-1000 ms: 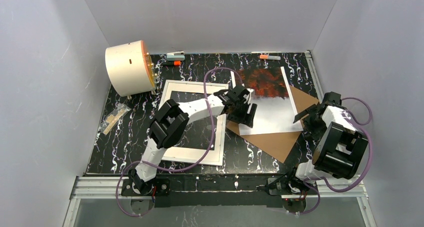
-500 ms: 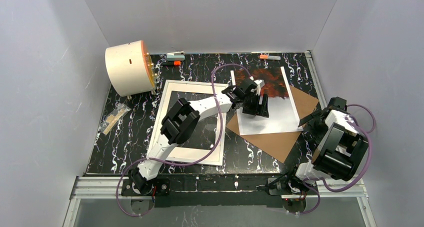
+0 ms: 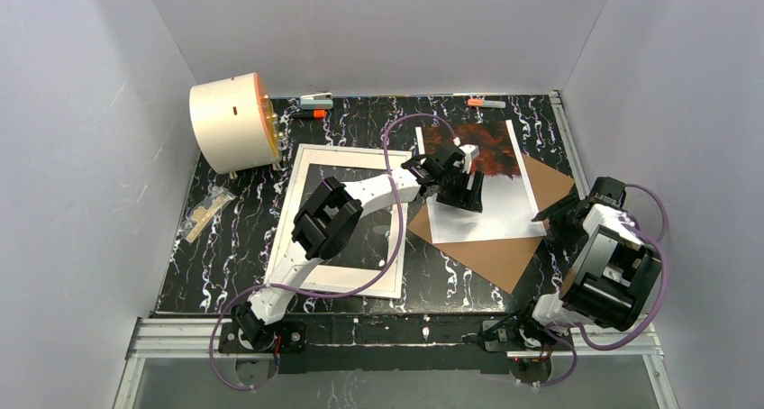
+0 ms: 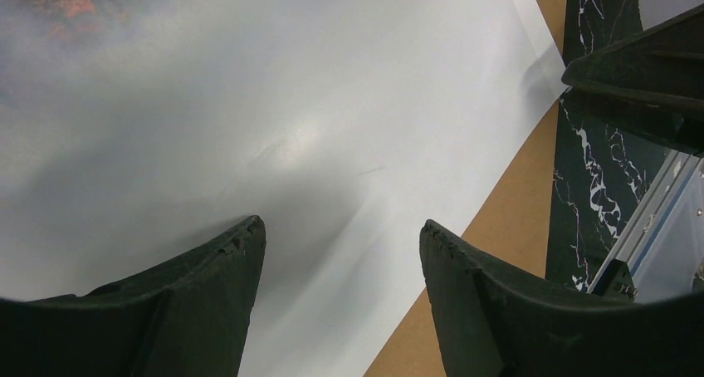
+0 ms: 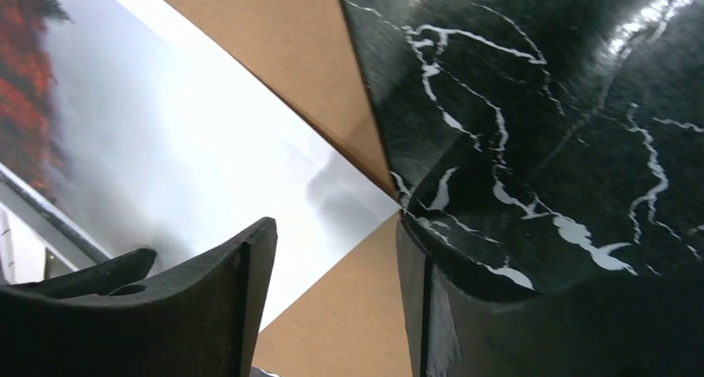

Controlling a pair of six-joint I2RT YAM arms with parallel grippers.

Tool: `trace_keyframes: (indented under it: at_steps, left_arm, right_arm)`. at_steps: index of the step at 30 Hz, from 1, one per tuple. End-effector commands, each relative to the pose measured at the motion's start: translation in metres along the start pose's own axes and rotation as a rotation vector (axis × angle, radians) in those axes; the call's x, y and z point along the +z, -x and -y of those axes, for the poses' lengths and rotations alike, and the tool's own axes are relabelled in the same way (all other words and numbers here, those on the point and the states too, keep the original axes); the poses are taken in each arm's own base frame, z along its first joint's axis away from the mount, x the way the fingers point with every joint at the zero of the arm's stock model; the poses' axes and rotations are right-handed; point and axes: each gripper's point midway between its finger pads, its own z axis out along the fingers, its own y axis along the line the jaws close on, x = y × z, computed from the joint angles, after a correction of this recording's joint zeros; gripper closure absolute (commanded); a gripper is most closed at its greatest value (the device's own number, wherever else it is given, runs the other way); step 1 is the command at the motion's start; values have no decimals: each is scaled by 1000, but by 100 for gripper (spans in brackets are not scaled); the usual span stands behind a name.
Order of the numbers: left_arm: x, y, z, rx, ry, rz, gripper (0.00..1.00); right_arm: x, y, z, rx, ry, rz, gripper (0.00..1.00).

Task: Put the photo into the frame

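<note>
The photo [image 3: 491,188], red-orange at its far end and misty grey-white at its near end, lies flat on a brown backing board [image 3: 504,247] right of centre. My left gripper [image 3: 468,195] hangs open low over the photo's pale half [image 4: 290,103], fingertips [image 4: 249,236] apart with nothing between them. At the photo's near right corner [image 5: 390,201], my right gripper [image 3: 546,216] stands open, jaws astride the board's edge [image 5: 332,310]. The white frame [image 3: 342,150] lies to the left under the left arm.
A cream cylinder with an orange rim [image 3: 232,122] stands at the back left. A small bag of hardware [image 3: 205,213] lies near the left edge. Two clips [image 3: 315,98] [image 3: 485,103] rest along the back wall. Grey walls enclose the black marbled table [image 3: 450,274].
My left gripper moved right and farther in, from the photo's left edge onto its pale half. My right gripper narrowed its jaws and shifted slightly toward the near right.
</note>
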Motion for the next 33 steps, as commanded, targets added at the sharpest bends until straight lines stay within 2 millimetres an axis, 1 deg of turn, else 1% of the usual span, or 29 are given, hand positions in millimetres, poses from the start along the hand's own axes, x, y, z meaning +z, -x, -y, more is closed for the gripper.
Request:
trace_keyframes:
  at_steps: [1, 8, 10, 13, 16, 21, 25, 30, 33]
  left_arm:
    - [8, -84, -61, -40, 194, -250, 32]
    - [8, -91, -68, -38, 216, -276, 33]
    - [8, -93, -69, -39, 220, -283, 33]
    - [9, -95, -70, -45, 224, -287, 33]
    - [10, -96, -70, -50, 225, -290, 33]
    - [10, -96, -70, -54, 225, -288, 33]
    - [12, -97, -69, -63, 219, -293, 33]
    - [13, -99, -70, -69, 218, -298, 33]
    - [14, -99, -70, -73, 219, -298, 33]
  right_arm:
    - [-7, 15, -22, -59, 115, 52, 38]
    - [-8, 28, -30, -87, 141, 92, 40]
    - [-7, 31, -22, -75, 89, 95, 40]
    - [-6, 34, -3, -52, -27, 107, 35]
    - [-4, 31, 8, -45, -77, 102, 31]
    - [3, 23, 5, -46, -44, 66, 31]
    - [12, 16, -1, -50, 2, 18, 31]
    - [18, 14, -7, -54, 44, -11, 32]
    - [18, 11, -17, -59, 103, -31, 33]
